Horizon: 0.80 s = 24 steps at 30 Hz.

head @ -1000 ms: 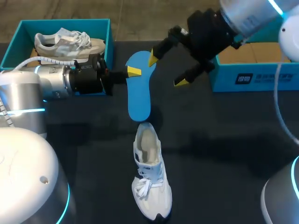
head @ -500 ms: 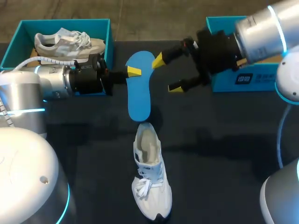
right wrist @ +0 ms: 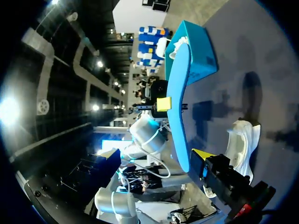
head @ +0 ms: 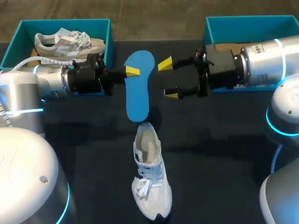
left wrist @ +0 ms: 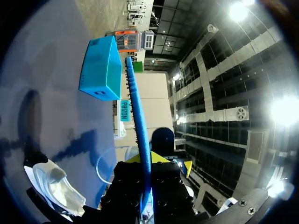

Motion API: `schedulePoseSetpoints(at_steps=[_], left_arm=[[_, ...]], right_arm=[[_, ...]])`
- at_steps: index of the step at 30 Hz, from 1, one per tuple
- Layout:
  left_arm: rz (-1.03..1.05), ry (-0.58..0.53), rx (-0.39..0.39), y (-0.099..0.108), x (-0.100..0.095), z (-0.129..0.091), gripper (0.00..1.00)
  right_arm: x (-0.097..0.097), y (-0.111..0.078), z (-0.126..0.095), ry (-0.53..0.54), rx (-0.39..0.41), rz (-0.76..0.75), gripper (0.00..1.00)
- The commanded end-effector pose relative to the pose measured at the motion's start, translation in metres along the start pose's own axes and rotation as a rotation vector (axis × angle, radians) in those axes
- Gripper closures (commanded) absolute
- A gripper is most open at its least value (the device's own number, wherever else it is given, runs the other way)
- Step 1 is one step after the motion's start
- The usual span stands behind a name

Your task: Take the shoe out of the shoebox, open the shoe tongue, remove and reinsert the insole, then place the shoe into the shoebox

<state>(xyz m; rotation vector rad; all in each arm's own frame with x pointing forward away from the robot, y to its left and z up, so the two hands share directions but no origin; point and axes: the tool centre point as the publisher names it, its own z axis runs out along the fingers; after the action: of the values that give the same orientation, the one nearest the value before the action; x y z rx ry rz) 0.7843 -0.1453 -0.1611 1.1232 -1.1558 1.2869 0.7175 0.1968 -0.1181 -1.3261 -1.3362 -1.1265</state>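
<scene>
At the frame's upper middle the left gripper clasps the insole by its left edge, its long axis pointing down-frame at the heel opening of the shoe at lower centre, with the right gripper spread and empty just right of it.

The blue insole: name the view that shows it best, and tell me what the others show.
Head view: the insole shows its whole face, one end near the white shoe. Left wrist view shows only its thin edge, running out from the left jaws. Right wrist view shows its face, foreshortened.
</scene>
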Motion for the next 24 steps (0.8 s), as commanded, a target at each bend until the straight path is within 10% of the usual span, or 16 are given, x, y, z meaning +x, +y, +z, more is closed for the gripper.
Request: schedulePoseSetpoints(at_steps=[1,13,24], left_arm=[[0.08,-0.004,-0.03,0.0,0.005,-0.007,1.0],[1.025,-0.142,0.16,0.014,0.013,-0.007,1.0],[1.42,-0.025,0.095,0.009,0.031,-0.024,1.0]], right_arm=[[-0.004,0.0,0.003,0.075,0.001,0.003,0.0],[-0.004,0.0,0.003,0.074,0.001,0.003,0.0],[-0.004,0.0,0.003,0.074,0.001,0.003,0.0]])
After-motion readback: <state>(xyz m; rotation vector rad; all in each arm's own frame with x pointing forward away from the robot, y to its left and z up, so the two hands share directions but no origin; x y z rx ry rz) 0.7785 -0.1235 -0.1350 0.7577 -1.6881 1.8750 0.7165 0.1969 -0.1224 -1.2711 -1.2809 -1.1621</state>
